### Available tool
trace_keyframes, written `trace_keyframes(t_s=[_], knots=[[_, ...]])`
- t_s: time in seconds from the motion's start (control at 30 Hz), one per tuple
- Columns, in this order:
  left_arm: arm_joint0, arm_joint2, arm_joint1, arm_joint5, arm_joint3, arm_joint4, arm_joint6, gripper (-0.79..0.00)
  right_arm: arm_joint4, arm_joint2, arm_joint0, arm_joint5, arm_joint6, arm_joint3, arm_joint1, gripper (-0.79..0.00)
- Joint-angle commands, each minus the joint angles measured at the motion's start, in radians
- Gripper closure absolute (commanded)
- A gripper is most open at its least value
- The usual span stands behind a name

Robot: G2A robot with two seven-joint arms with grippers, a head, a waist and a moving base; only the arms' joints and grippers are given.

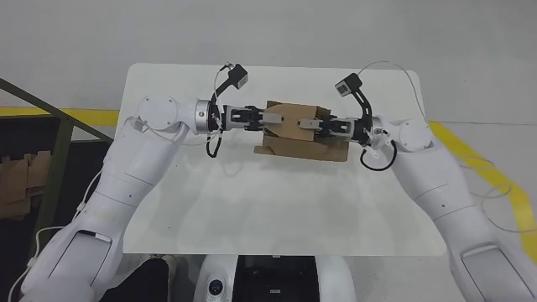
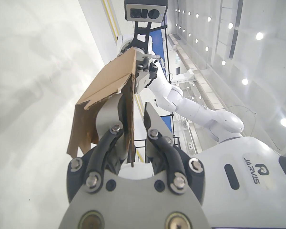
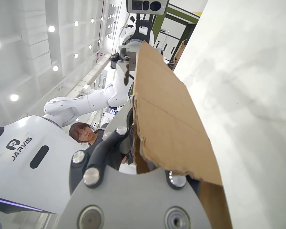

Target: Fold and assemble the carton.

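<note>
The brown cardboard carton point(image 1: 295, 141) sits between the 2 grippers over the far middle of the white table point(image 1: 252, 210); whether its lower edge touches the tabletop cannot be told. The left gripper point(image 2: 133, 107) comes at it from the robot's left side. Its jaws stand apart with 1 upright cardboard wall between them. The wall lies close against 1 of the fingers point(image 2: 107, 117), while a clear gap shows between it and the other, so the jaws are open around the panel rather than clamped on it. The right gripper point(image 1: 317, 123) meets the opposite end of the carton, at the edge of a wall. It is closed on that wall, though the cardboard hides its far side. As for progress, the carton looks only partly formed. In the left wrist view 2 panels meet at a creased corner, so the flat blank seems to be opened out into some depth. The shape looks skewed rather than square, though, and at least 1 flap hangs loose with a ragged edge, not tucked in. Judging by that, squaring up the walls, folding the end flaps inward and closing them are probably all left to do.
</note>
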Motion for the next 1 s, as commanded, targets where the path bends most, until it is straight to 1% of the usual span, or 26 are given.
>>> trace_keyframes(t_s=[0.0,0.4,0.67,0.8,0.97], knots=[[0.003,-0.004,0.001,0.0,-0.005,-0.006,-0.002,-0.785,-0.018,-0.002,0.001,0.007,-0.014,0.0,-0.001,0.0],[0.034,-0.046,0.012,0.006,-0.061,-0.038,-0.002,-0.785,-0.113,-0.004,-0.002,0.042,-0.076,-0.012,-0.006,0.0],[0.051,-0.07,0.018,0.01,-0.127,-0.051,-0.001,-0.785,-0.14,-0.002,-0.008,0.059,-0.097,-0.023,-0.008,0.0],[0.051,-0.061,0.017,0.015,-0.147,-0.052,0.0,-0.785,-0.153,-0.002,-0.009,0.061,-0.11,-0.033,-0.011,0.0],[0.035,-0.034,0.014,0.023,-0.152,-0.009,0.012,-0.785,-0.168,0.009,-0.023,0.052,-0.13,-0.066,-0.009,0.0]])
